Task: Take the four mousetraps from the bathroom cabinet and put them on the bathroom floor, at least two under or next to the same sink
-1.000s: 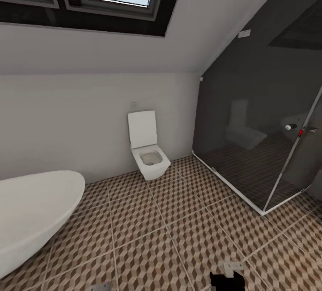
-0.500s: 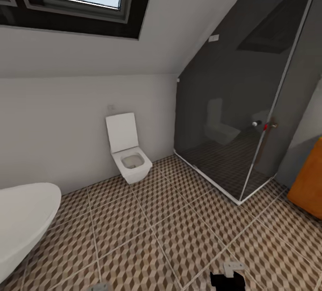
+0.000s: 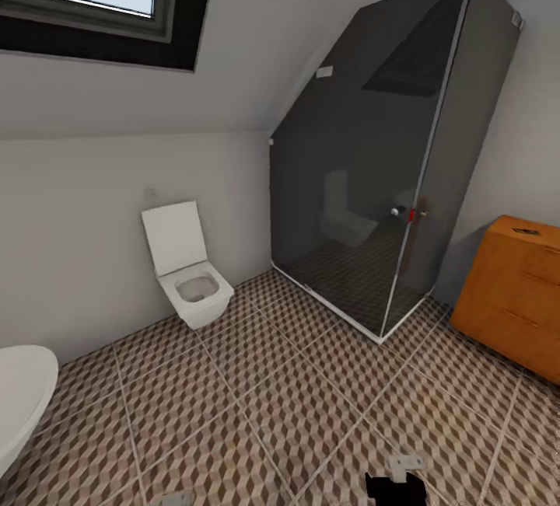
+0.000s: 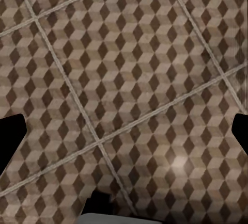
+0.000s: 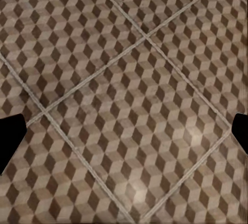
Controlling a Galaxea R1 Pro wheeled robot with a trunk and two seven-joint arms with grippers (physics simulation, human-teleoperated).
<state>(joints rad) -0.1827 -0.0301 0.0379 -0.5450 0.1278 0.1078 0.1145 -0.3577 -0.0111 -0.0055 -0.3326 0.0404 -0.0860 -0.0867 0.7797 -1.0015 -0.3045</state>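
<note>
The orange-brown wooden cabinet stands at the right edge of the head view, against the wall beside the shower. A small flat dark item lies on its top, too small to identify, so I cannot make out the mousetraps. The bathroom sink is out of view. The cube-patterned bathroom floor spreads across the foreground. In the left wrist view my left gripper is open over bare tile, its dark fingertips at the frame's edges. My right gripper is also open over bare tile.
A dark glass shower enclosure fills the corner left of the cabinet. A white toilet stands open against the back wall. The rim of a white bathtub shows at the far left. Open tile lies between me and the cabinet.
The whole head view has swung to the right: the toilet, tub and shower slid left in the picture and the cabinet came into view at the right. The arms keep their place in the frame.
</note>
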